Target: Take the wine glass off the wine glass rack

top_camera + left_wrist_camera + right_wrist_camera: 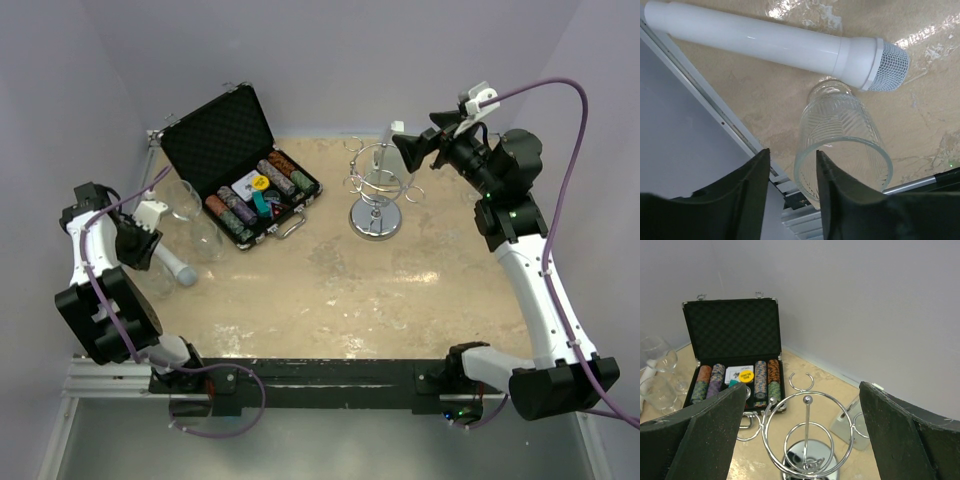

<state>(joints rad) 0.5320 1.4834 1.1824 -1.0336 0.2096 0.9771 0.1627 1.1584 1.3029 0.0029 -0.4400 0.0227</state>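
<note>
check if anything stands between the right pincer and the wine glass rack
Nothing visible does. The open right pincer hangs right by the wine glass rack, its loops and stem showing bare between the fingers. The chip case lies off to one side.

The shiny chrome wire wine glass rack [375,205] stands on the beige stone-patterned counter [330,300], right of centre and toward the back; to its left lies the open black poker-chip case [245,170], lid tilted toward the rear wall. Left of the case stand a clear wine glass [183,198] and a clear tumbler [205,240]; in front of them lies a white microphone [172,266], a ribbed clear glass [840,145] just beside its mesh head.
</note>
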